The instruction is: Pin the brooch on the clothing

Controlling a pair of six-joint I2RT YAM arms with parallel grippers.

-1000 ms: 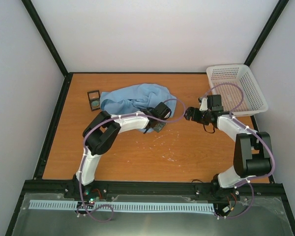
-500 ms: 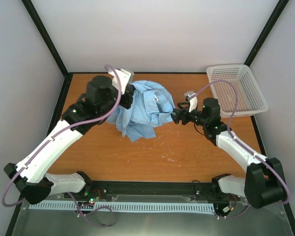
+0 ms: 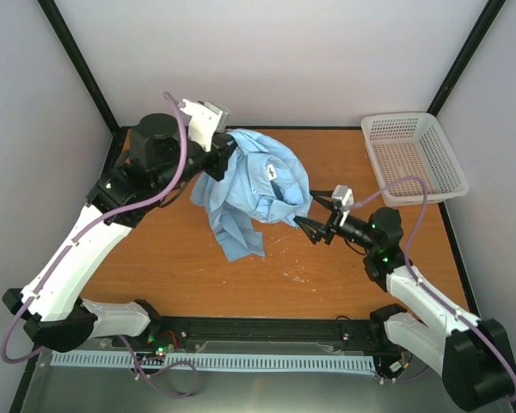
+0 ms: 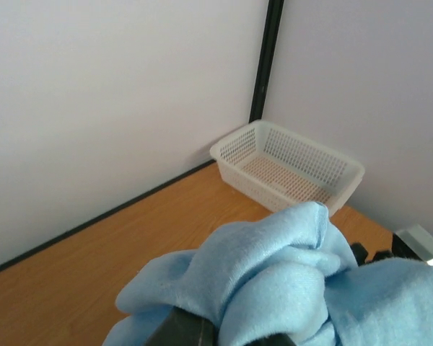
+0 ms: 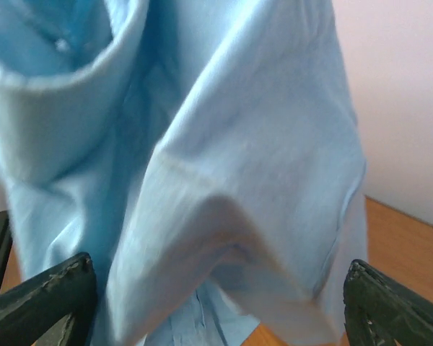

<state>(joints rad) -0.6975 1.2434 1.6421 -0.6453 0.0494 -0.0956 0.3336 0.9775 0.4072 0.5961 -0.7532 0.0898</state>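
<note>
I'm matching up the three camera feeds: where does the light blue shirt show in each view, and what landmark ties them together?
Top external: the shirt is bunched at upper centre, slightly left.
Left wrist: the shirt fills the lower right, close to the lens.
Right wrist: the shirt fills most of the frame.
Shared landmark: the orange tabletop is in all three; the white basket is only in the top and left wrist views.

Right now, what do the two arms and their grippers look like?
The left arm and right arm have white shells with black joints; a purple cable loops along each. The right gripper is black, with thin dark fingers worn at the edges.
</note>
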